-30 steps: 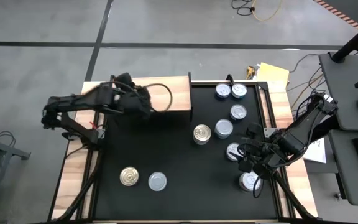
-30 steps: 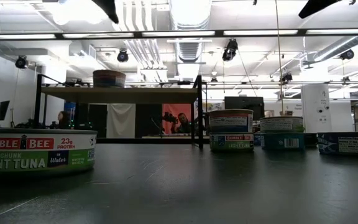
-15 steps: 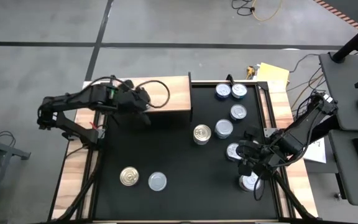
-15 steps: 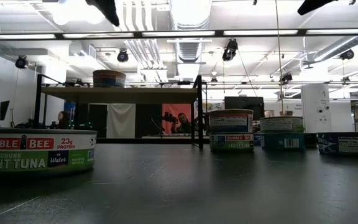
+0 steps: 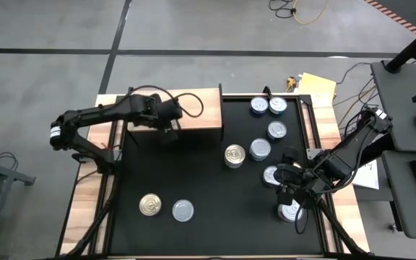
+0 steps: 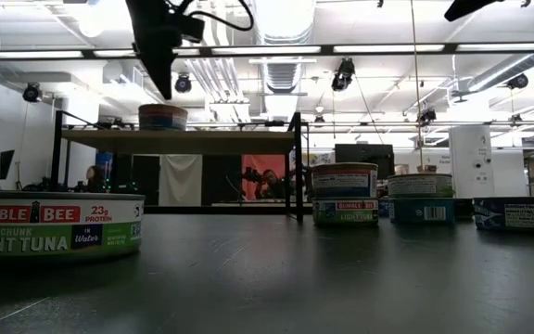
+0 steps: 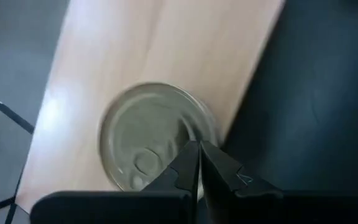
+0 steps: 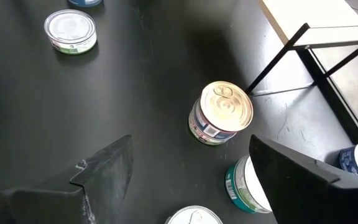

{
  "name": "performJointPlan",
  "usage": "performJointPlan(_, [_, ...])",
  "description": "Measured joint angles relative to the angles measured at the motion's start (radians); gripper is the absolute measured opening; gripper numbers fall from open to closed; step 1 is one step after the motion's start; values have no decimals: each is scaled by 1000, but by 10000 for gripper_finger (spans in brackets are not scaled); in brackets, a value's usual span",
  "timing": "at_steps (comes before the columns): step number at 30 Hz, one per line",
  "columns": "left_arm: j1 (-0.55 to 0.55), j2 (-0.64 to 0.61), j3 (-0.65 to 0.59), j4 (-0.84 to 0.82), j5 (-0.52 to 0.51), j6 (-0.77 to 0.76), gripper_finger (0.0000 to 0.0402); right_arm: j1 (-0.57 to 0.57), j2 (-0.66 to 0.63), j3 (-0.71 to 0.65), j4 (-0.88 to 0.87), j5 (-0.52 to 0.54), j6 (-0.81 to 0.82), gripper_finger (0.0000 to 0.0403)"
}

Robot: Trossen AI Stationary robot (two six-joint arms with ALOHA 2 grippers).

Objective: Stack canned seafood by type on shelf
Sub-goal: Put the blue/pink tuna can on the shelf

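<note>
The shelf (image 5: 197,108) is a light wooden stand at the table's far left. One tin (image 7: 154,134) with a metal top rests on it near its edge, also seen in the low view (image 6: 162,117). My left gripper (image 7: 199,148) is shut and hangs just above that tin (image 6: 167,91), clear of it. My right gripper (image 8: 190,146) is open over the table's right part (image 5: 289,189), holding nothing. Ahead of it, a gold-topped tin (image 8: 224,107) sits on top of another tin. Several silver-topped tins (image 5: 260,149) stand on the black table (image 5: 201,180).
A gold-topped tin (image 5: 150,204) and a silver-topped one (image 5: 183,210) stand near the table's near left. Four silver-topped tins (image 5: 276,130) are grouped at the far right, and two more (image 5: 289,210) lie under and beside my right arm. The near middle of the black table is bare.
My left gripper has come down; in the low view it now hangs low over the tin on the shelf. The tins have stayed in place.
</note>
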Motion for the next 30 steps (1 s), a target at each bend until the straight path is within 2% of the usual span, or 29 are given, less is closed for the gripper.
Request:
performJointPlan(8, [63, -2, -7, 47, 0, 58, 0, 0, 0, 0, 0, 7, 7, 289])
performJointPlan(16, [66, -4, -72, 55, -3, 52, 0, 0, 0, -1, 0, 23, 9, 276])
performJointPlan(26, [69, -4, -80, 86, -10, 82, 0, 0, 0, -16, 18, 25, 9, 269])
performJointPlan(30, [70, -2, -81, 94, -51, 95, 0, 0, 0, -21, 19, 25, 9, 260])
